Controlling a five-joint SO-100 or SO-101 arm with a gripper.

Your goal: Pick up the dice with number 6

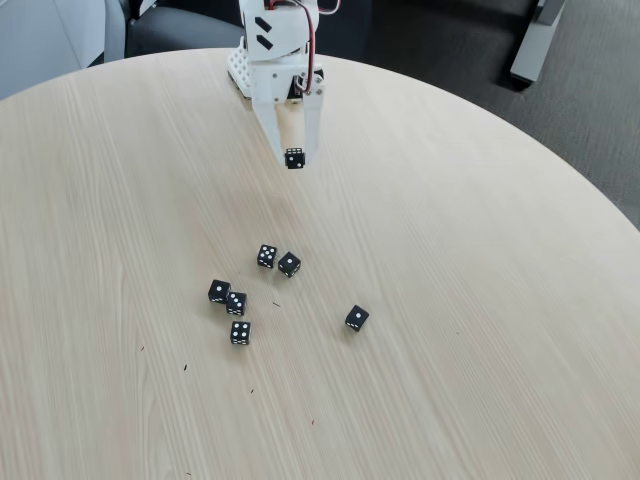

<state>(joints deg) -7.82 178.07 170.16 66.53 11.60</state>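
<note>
Die [294, 158] clamped at hand [294, 160] tips, lifted off table [480, 300].

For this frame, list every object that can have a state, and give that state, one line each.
gripper: shut on a die, raised above the table.
held die: clamped at the fingertips, off the table; pips too small to count.
six loose dice: resting on the table, untouched, well below the gripper in the fixed view.
lone die: apart from the others, one pip on top.
round wooden table: bare apart from the dice.
</note>
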